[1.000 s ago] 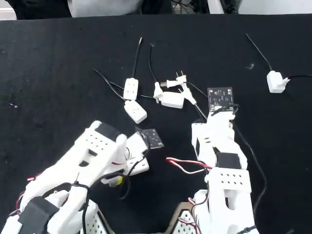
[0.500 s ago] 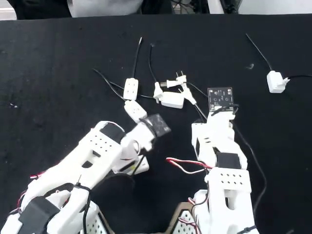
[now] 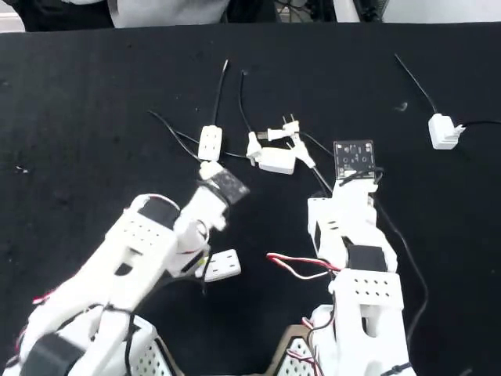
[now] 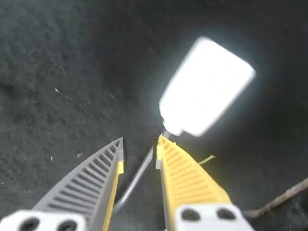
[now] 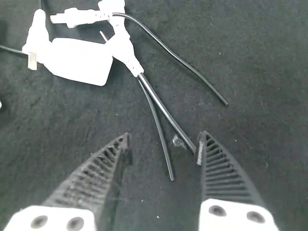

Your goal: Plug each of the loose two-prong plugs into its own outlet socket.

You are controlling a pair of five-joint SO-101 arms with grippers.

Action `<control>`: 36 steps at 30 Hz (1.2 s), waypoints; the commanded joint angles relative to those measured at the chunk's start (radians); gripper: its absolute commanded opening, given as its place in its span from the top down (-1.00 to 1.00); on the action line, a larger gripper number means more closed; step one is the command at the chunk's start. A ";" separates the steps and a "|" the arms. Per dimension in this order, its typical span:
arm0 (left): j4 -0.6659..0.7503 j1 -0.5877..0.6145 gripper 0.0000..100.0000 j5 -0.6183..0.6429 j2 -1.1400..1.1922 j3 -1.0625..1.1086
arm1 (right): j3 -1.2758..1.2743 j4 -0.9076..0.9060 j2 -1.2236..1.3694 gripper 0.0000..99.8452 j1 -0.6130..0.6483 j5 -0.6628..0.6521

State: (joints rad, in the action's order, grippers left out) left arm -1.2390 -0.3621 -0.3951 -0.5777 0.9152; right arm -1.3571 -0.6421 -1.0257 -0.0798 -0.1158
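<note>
Left gripper [image 4: 139,142] jaws stand a little apart with a black cord [image 4: 136,177] between them — the white outlet socket [image 4: 207,86] lies just past the tips, slanting away. Right gripper [image 5: 163,140] is spread wide — loose plugs [image 5: 119,44] lie farther off.

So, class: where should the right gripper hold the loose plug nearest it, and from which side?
Probably the plug by its white body, pinched across its width, coming from the cable end: its prongs point away from the right gripper and stay free.

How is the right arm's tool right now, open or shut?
Open. On the right tool, the fingers stand well apart, and black cables lie loose between them.
</note>
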 commanded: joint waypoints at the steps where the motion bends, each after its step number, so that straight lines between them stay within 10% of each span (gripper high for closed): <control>1: -0.055 0.067 0.76 -0.046 -0.150 -0.030 | 0.042 -0.002 -0.010 0.57 -0.084 0.005; 7: 0.298 0.412 0.76 0.103 -0.259 0.202 | 0.311 -0.259 -0.002 0.57 -0.172 -0.054; 15: 0.634 0.495 0.76 0.275 -0.298 0.427 | 0.568 -0.511 0.012 0.57 -0.132 -0.347; 30: 0.710 0.449 0.76 0.269 -0.293 0.489 | 0.978 -0.508 0.722 0.57 0.172 -0.342; 36: 0.710 0.446 0.76 0.269 -0.293 0.489 | 1.225 -0.505 1.010 0.57 0.242 -0.146</control>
State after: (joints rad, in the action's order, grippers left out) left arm -0.5439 0.0967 -0.1281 -0.8600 1.4062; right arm -0.2923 -1.1561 -0.1128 0.1274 -0.3445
